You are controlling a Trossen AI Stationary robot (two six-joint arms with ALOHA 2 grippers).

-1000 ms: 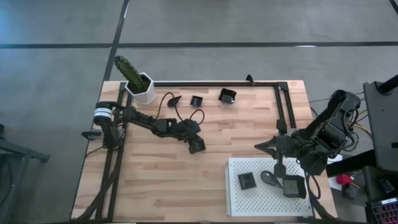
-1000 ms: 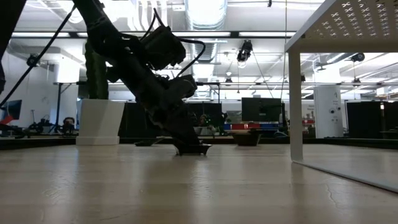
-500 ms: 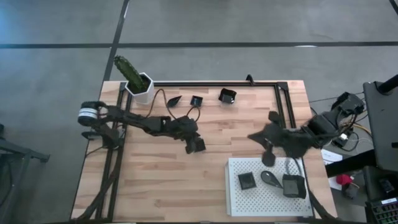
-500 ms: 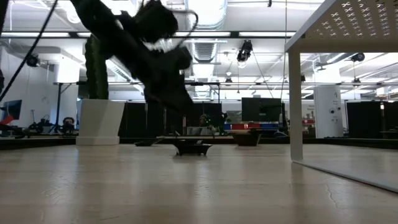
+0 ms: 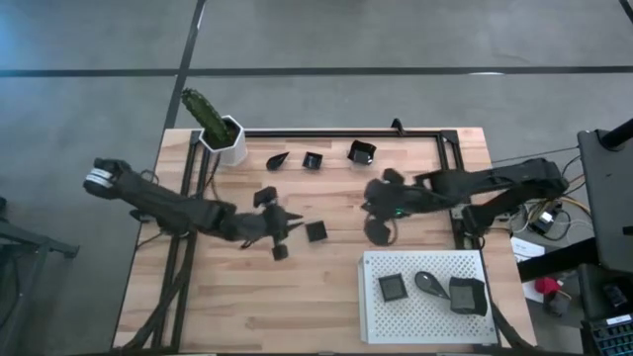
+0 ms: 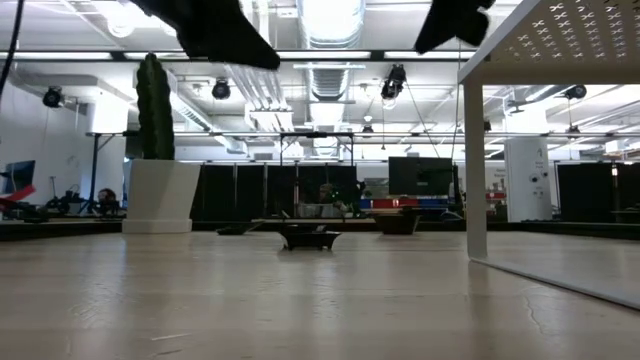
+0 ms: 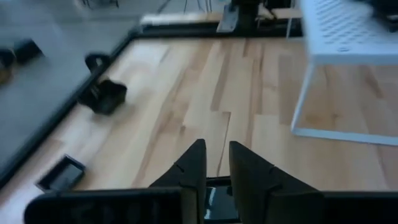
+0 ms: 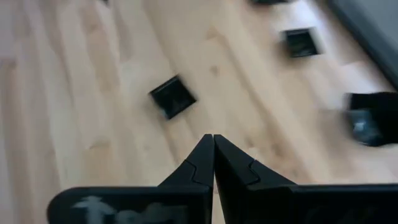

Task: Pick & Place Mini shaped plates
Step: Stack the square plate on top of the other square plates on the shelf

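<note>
High view shows your left pincer (image 5: pixel 278 237) narrowly parted and empty, just beside a square mini plate (image 5: pixel 316 230) on the worktop (image 5: pixel 326 287). Farther off, your right pincer (image 5: pixel 374 201) hovers pressed together, empty; it likely reaches next.

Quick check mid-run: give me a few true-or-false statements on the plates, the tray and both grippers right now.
1. Three small dark plates lie on the white perforated tray. True.
2. The right gripper holds a plate. False: it is shut on nothing, above the bare wood.
3. A small black square plate lies on the wooden table between the arms. True.
4. The white pot with a green cactus stands on the tray. False: it stands at the table's far left corner.
</note>
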